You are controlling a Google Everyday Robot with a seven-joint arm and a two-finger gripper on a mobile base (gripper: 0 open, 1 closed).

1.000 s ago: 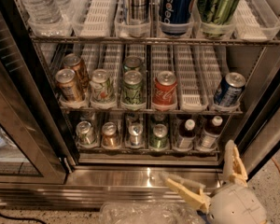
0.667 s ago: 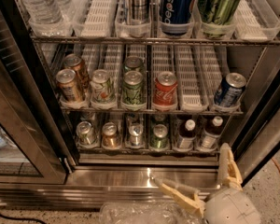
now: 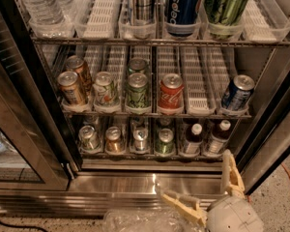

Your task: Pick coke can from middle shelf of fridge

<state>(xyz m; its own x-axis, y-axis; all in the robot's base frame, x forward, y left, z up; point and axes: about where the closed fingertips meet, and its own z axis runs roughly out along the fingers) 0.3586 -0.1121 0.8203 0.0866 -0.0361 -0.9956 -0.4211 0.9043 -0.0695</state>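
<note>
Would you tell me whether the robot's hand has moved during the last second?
Yes. The hand, open in front of the fridge, has drifted slightly left along its steel base.

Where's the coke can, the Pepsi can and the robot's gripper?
coke can [image 3: 171, 94], camera view, its red side.
Pepsi can [image 3: 183, 8], camera view, its blue side.
gripper [image 3: 195, 175], camera view, bottom right, between its open fingers.

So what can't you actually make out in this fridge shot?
All in the camera view:
- The tall Pepsi can on the top rack loses its top to the upper edge.
- Bottom-row cans: the labels are too dark and small, and sit partly behind the middle shelf.
- End effector, open, low right before the fridge: its arm is cut off by the bottom edge.
</note>
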